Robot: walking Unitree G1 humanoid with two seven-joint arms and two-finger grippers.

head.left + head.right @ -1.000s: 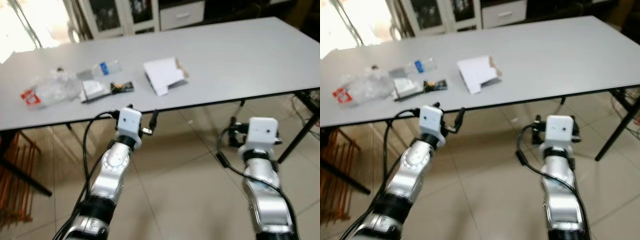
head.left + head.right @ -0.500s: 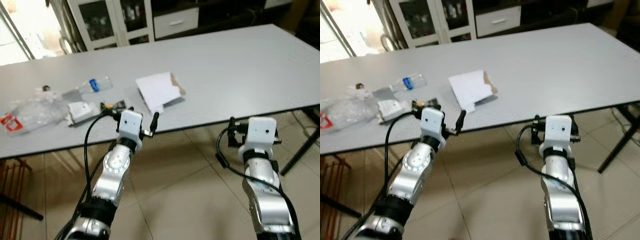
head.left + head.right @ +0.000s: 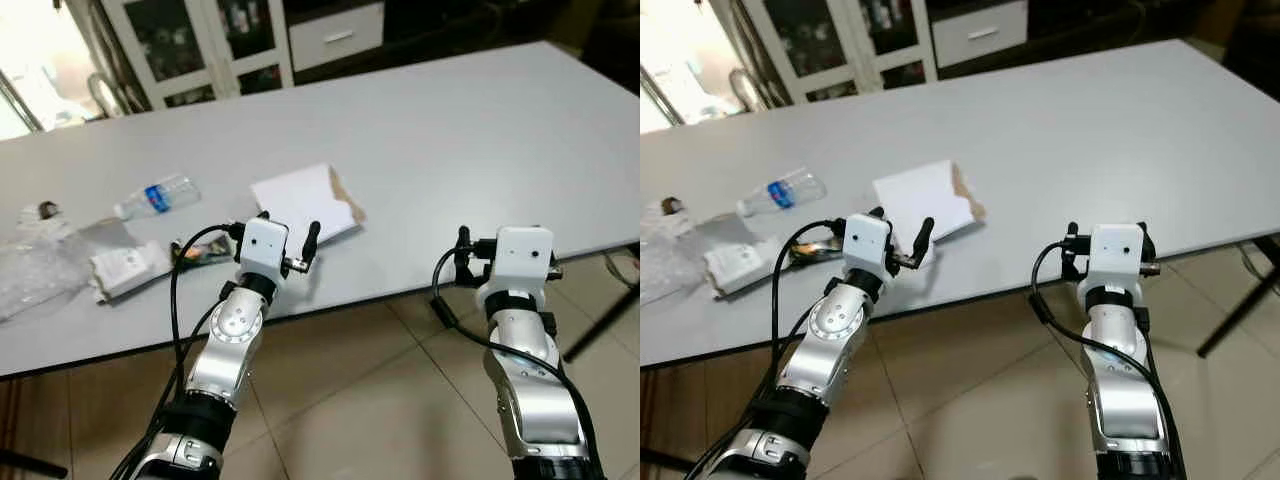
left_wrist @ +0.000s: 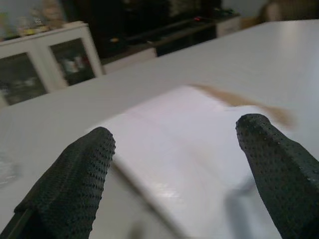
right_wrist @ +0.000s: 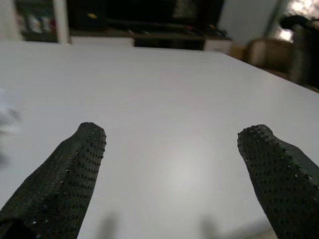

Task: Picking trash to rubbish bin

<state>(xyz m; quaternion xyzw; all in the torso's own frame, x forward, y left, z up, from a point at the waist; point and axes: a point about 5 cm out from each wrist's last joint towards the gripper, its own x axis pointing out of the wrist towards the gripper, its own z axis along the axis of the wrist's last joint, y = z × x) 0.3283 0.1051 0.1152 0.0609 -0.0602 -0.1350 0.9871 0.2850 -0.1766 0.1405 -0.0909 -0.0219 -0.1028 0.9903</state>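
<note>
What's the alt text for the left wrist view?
The left gripper, fingers wide open, points at a flattened white cardboard box with a torn brown edge, lying on a grey table. Behind the table stand glass-door cabinets.

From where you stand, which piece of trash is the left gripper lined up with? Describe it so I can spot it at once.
On the long grey table, look near the front edge, just ahead of the open left gripper. There lies a flat white cardboard box with a torn brown edge. It is the largest and only cardboard piece; the plastic bottle and wrappers lie further to the robot's left.
</note>
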